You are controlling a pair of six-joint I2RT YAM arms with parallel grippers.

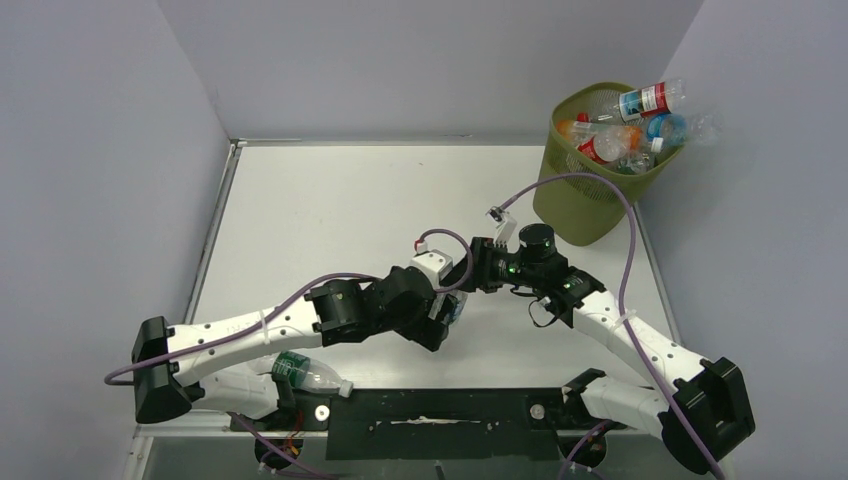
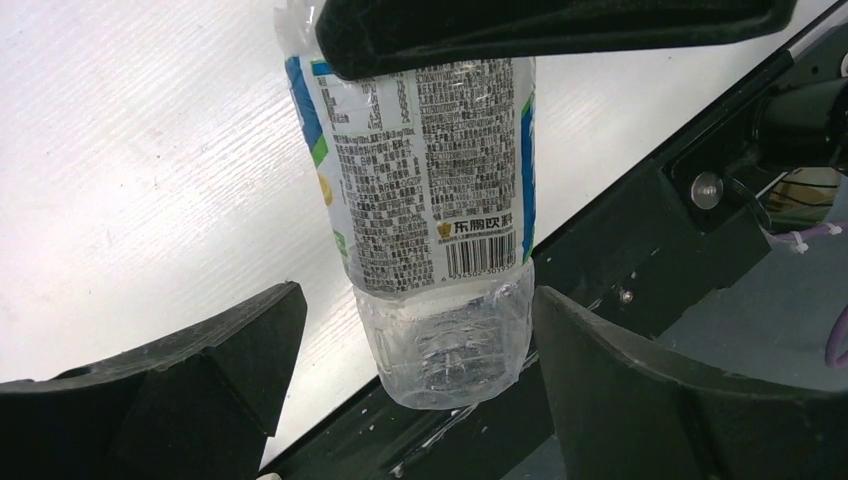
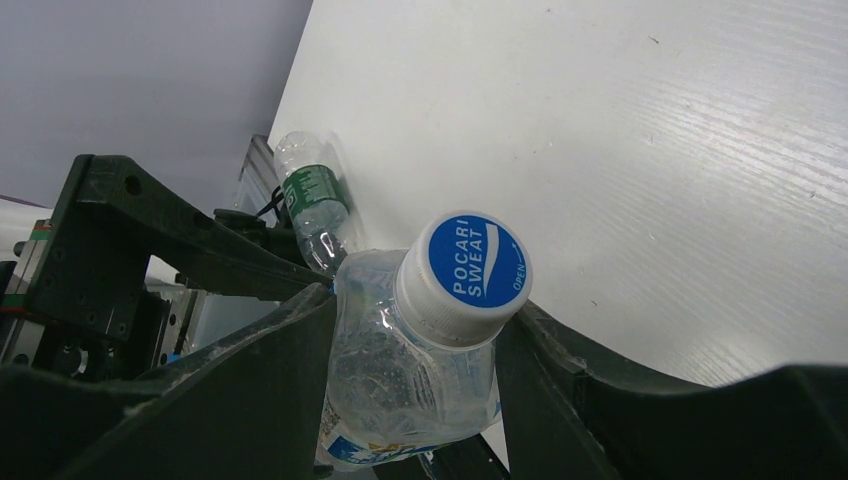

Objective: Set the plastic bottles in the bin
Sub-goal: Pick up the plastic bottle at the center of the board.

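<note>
A clear plastic bottle [image 3: 400, 375] with a blue-and-white label and a white cap with a blue top hangs above the middle of the table, between the two grippers. My right gripper [image 3: 418, 320] is shut on its crumpled upper part, just below the cap. My left gripper [image 2: 418, 293] is open around the bottle's base [image 2: 445, 345], with a gap on each side. A second clear bottle [image 1: 305, 372] with a green label lies at the near left edge, beside the left arm. The olive-green mesh bin [image 1: 580, 190] stands at the far right, heaped above its rim with several bottles [image 1: 630, 125].
Grey walls close in the table on the left, far and right sides. The black base rail [image 1: 430, 415] with both arm mounts runs along the near edge. Purple cables [image 1: 625, 230] loop from the right arm past the bin.
</note>
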